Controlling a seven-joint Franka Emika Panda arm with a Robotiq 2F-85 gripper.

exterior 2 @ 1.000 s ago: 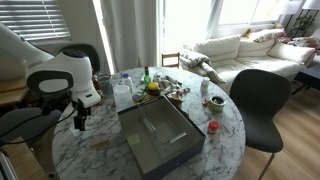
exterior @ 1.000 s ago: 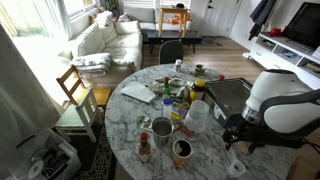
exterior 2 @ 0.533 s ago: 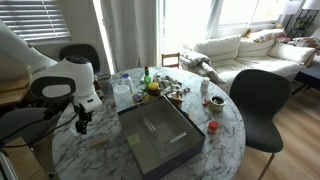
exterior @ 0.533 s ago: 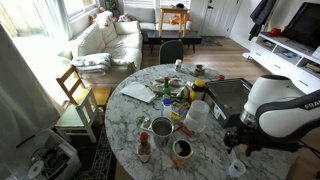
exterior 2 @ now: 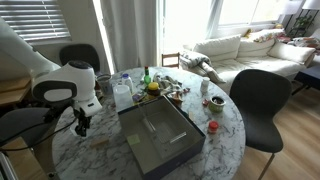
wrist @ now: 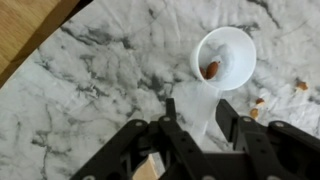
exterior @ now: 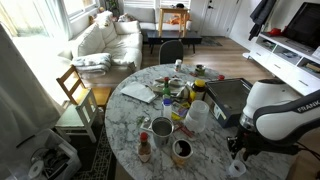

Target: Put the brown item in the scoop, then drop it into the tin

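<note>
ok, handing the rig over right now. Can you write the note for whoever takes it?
Gripper: low over the table, fingers on either side of the handle of the small white plastic scoop. It is not clamped yet.
Things: the scoop lies near the edge of the marble table, with a brown item in its bowl. The silver tin stands further in, apart from the scoop.
Done: the brown item is in the scoop.
Left: close the grip, lift the scoop level, carry it to the tin, tip it in.

no legible text, labels or numbers except "FRANK" on the robot arm
</note>
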